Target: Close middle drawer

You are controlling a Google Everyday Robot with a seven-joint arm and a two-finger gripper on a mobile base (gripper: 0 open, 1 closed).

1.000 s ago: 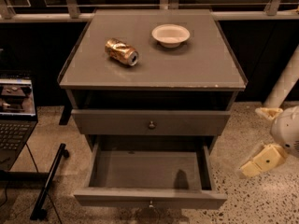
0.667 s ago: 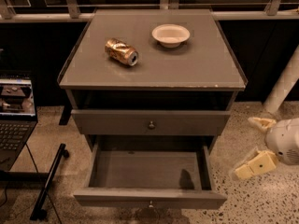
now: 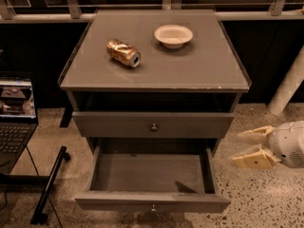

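Currently gripper (image 3: 248,147) low, right of cabinet (image 3: 95,80), fingers spread, gripping nothing, clear of drawer; arm cut off at right edge. Middle drawer (image 3: 152,201) pulled out toward near side, its knob (image 3: 153,207) dim. Cabinet below it hidden.

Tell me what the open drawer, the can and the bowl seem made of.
The middle drawer: likely painted wood or laminate, matte grey; its knob glints like metal. The can: thin metal, shiny gold, dented. The bowl: paper or plastic, matte off-white. The hand, open right of the drawer: cream plastic, apparently.
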